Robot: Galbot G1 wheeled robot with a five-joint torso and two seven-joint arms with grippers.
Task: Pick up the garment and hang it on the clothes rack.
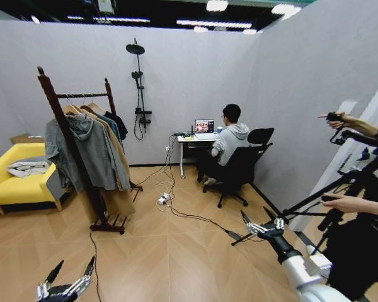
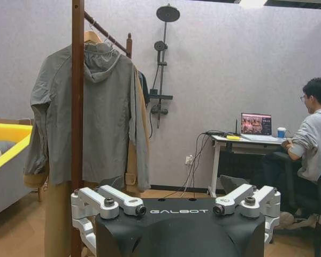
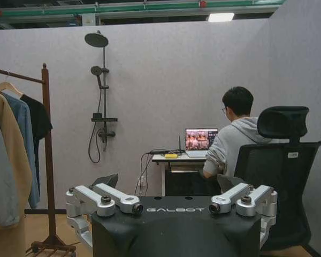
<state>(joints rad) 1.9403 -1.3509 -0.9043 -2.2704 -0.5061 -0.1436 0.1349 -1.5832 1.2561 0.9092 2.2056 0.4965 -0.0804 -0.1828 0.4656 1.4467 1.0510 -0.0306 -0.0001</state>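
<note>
The clothes rack (image 1: 70, 135) stands at the left on the wooden floor, its dark post (image 2: 77, 80) close before my left wrist camera. On its bar hang a grey hoodie (image 1: 82, 151), a tan coat and a blue jacket. The garment (image 1: 119, 123), a short black top, hangs at the bar's far end beside the far post (image 3: 45, 150); the right wrist view catches the garment (image 3: 38, 120) too. My left gripper (image 1: 74, 264) is open and low, in front of the rack. My right gripper (image 1: 255, 215) is open to the right, over bare floor. Both are empty, well short of the rack.
A yellow sofa (image 1: 12, 182) with a grey cloth sits left of the rack. A cable and power strip (image 1: 162, 200) cross the floor. A person sits at a desk (image 1: 195, 139) in an office chair (image 1: 239, 170). A tripod (image 1: 340, 189) stands at the right.
</note>
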